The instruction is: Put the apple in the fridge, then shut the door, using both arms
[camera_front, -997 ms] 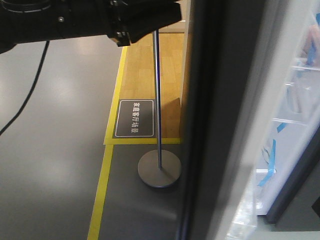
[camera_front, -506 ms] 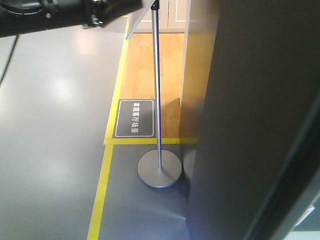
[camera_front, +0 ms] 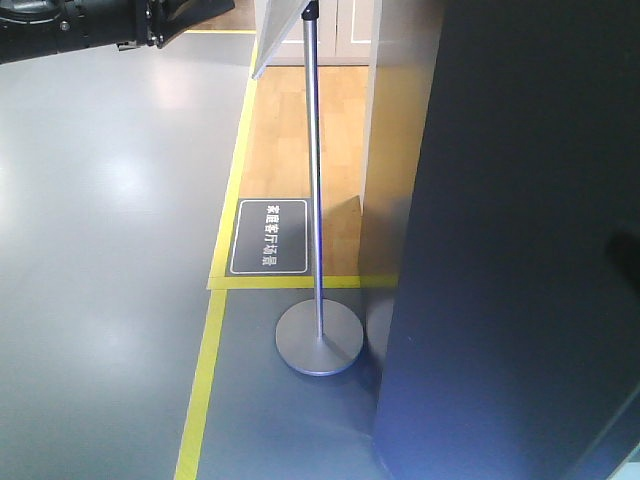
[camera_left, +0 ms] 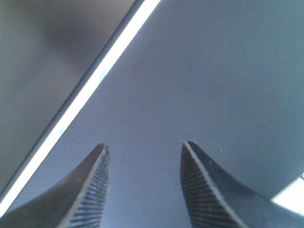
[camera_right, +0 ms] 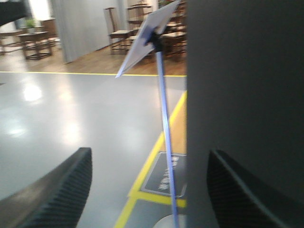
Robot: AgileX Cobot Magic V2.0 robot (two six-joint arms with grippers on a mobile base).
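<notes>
Door (camera_front: 520, 230): runs off the right and bottom edges of the front view; its dark face hides whatever lies behind it.
Left arm (camera_front: 90, 25): only a short stretch shows, cut by the top and left edges.
Sign board (camera_front: 275, 35): top cut off, printed side not visible.
Floor plaque (camera_front: 270, 237): lettering too small to read.
Left pincer (camera_left: 145, 144): ribbed tips only, the rest is below the frame.
Right pincer (camera_right: 149, 151): blurred, tips only.
Chairs and tables (camera_right: 118, 28): far back, fuzzy.

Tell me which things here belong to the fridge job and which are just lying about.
Job: fridge door, dark grey outside showing; left pincer, open; right pincer, open. Apple not in view.
Lying about: sign stand; floor plaque; yellow floor tape; chairs and tables.
</notes>
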